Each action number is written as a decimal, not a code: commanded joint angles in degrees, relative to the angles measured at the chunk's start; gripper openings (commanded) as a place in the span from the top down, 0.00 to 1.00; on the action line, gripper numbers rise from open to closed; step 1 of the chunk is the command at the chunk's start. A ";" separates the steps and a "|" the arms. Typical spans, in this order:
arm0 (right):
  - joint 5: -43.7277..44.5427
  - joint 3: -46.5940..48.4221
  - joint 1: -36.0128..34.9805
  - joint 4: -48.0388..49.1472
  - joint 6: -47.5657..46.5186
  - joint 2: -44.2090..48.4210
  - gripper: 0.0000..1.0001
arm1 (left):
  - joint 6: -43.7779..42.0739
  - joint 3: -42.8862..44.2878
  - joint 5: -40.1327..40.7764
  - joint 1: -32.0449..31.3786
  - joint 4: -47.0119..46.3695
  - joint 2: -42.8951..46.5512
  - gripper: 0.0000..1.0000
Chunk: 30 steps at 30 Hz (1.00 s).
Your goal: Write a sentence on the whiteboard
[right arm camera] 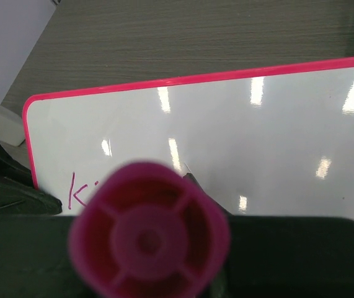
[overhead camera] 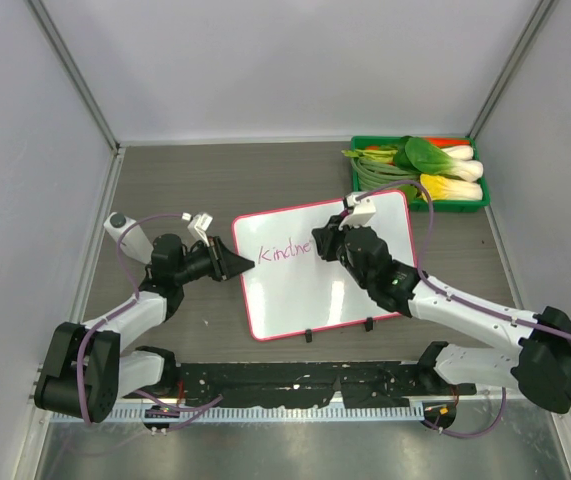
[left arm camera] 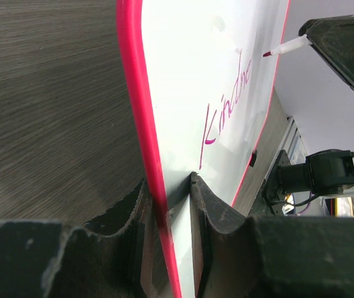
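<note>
The whiteboard [overhead camera: 310, 290], white with a pink frame and two black clips on its near edge, lies tilted on the table. Pink cursive writing [overhead camera: 283, 251] reading "Kindne" runs across its upper left; it also shows in the left wrist view [left arm camera: 226, 108]. My left gripper [overhead camera: 242, 264] is shut on the board's left edge [left arm camera: 141, 124]. My right gripper [overhead camera: 327, 243] is shut on a marker, whose pink butt end [right arm camera: 149, 234] fills the right wrist view. The marker's tip [left arm camera: 268, 54] is at the end of the writing, just off the board.
A green tray [overhead camera: 470, 201] of vegetables stands at the back right, just beyond the board's far corner. Grey walls close in the table on three sides. A black rail [overhead camera: 295, 380] runs along the near edge.
</note>
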State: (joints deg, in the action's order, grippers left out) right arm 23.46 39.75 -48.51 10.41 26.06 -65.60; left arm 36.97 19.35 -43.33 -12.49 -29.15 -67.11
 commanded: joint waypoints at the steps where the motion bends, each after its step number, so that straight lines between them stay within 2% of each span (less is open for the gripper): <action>1: 2.55 2.88 0.35 0.40 -1.37 0.83 0.99 | -4.01 -0.37 -0.17 -1.48 1.11 -0.83 1.00; 15: 3.00 2.00 0.79 0.39 -0.58 -2.42 0.99 | -4.01 -0.37 -0.17 -1.48 1.20 -0.83 1.00; 21: 0.01 1.04 0.70 0.22 -0.58 -1.90 0.99 | -4.10 -0.28 -0.26 -1.48 1.20 -0.83 1.00; 30: 0.44 -1.77 0.79 -1.27 -0.40 0.04 0.99 | -4.01 -0.37 -0.09 -1.48 1.20 -0.74 1.00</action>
State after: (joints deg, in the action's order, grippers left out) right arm 23.35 39.33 -47.88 9.98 25.78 -67.07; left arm 36.99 19.35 -43.24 -12.53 -29.12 -67.11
